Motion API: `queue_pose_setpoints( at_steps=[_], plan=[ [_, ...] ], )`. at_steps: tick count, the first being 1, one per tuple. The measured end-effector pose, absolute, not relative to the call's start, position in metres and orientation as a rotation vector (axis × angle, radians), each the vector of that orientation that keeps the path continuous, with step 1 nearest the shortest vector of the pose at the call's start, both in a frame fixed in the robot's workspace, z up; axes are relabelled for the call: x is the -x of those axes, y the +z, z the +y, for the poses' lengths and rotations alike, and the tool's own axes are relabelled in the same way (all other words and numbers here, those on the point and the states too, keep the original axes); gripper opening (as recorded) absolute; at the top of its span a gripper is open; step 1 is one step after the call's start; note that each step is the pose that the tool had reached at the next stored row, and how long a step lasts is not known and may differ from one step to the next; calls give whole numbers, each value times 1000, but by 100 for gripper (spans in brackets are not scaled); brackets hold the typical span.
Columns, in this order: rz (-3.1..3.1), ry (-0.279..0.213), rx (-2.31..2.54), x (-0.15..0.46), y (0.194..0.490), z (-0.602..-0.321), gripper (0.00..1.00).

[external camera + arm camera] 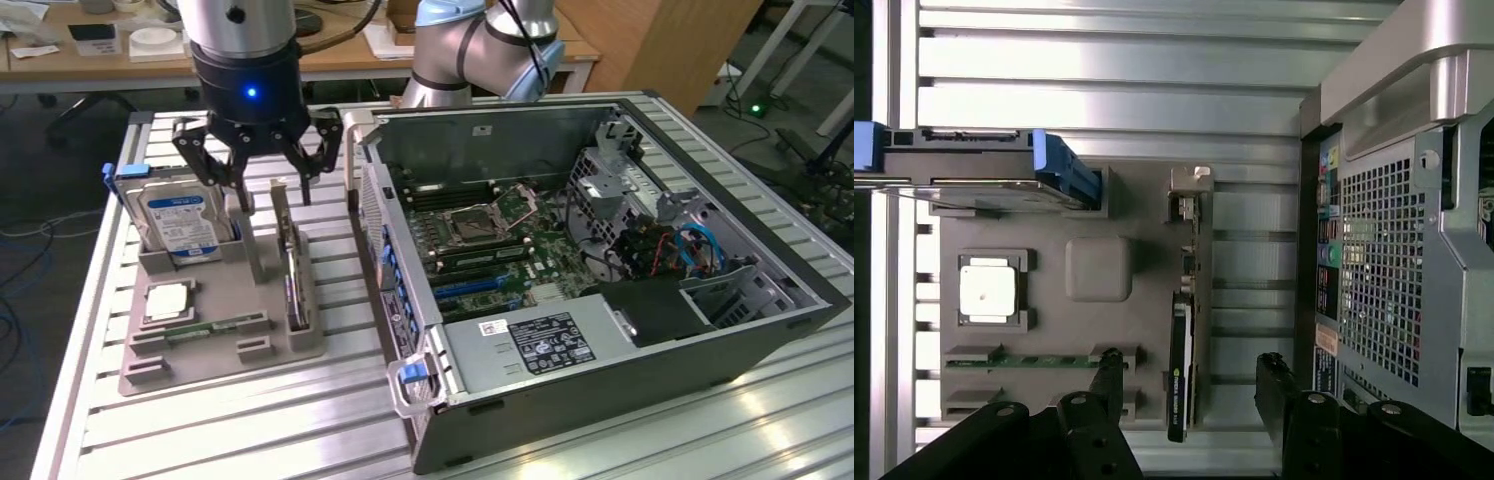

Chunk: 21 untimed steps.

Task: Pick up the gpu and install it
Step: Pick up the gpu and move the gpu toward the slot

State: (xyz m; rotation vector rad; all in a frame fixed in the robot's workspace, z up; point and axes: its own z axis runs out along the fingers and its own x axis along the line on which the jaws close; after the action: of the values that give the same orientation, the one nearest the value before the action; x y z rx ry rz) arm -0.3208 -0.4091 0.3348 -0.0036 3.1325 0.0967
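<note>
On the slatted table, the gpu stands edgewise directly beneath the released, empty pincer.

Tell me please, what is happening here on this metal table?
A robot arm's black gripper hovers open above a grey plastic holder tray. In the wrist view its fingers stand on either side of the gpu, a thin green card with a black cooler, standing on edge in a slot. The card is not gripped yet. A silver hard drive with a blue-white label stands in the same tray. On the exterior view's right lies the open grey computer case, its green motherboard exposed.
</note>
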Motion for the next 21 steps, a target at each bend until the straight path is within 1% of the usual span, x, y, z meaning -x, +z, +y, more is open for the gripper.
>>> queue_pose_setpoints(
  at_steps=[13, 21],
  plan=[
    [3132, 98, 4, 321, 328, -411, 65],
    [3132, 108, 4, 321, 323, -412, 65]
  ],
)
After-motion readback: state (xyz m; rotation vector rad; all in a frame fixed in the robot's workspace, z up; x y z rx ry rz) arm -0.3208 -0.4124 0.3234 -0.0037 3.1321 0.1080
